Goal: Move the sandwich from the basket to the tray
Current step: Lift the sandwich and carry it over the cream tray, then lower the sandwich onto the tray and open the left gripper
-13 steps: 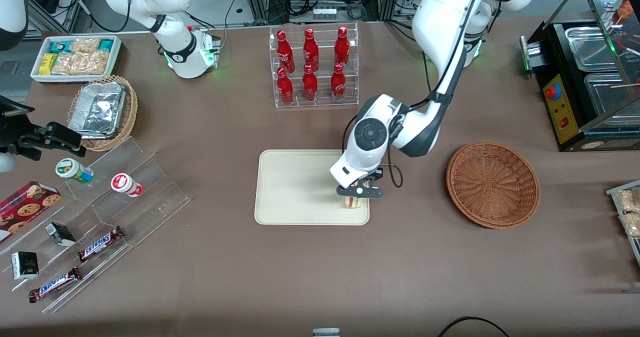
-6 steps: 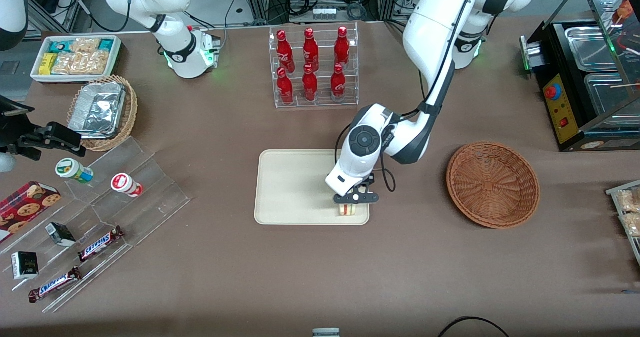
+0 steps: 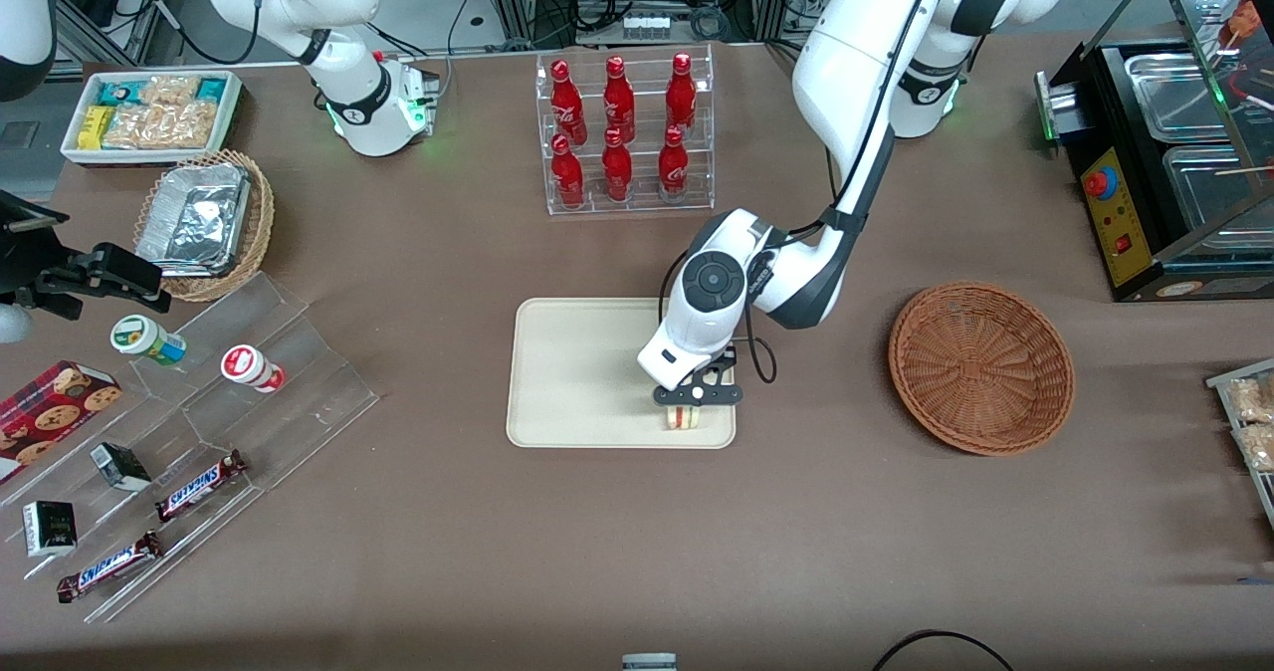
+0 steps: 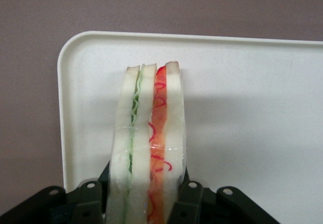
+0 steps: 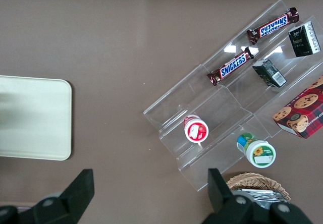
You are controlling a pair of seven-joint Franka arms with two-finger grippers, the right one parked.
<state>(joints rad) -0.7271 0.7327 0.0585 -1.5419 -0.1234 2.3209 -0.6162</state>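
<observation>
Sandwich (image 3: pixel 680 418): pale bread wedge with red and green filling, clamped between the two fingers of the left gripper (image 3: pixel 694 399), one finger pressed to each bread face as my wrist view shows. Location: over the tray (image 3: pixel 577 372), near its corner at about four o'clock from the tray's centre, on the edge nearest the front camera. Change logged over the last second: I see the gripper and its load shifted a little toward the parked arm's end of the table, so that the sandwich now sits farther inside the rim, where a second ago it hung closer to the tray's short edge. Height above the tray surface: I cannot tell whether the bread touches. Basket (image 3: pixel 981 366): reddish-brown wicker, at three o'clock from the tray, well apart from it, holding nothing I can see. Status, by my judgement: carry essentially complete, only set-down and release remain. Handling note: soft bread, likely to tip off its narrow edge once the fingers part, so I would lower fully before letting go.
</observation>
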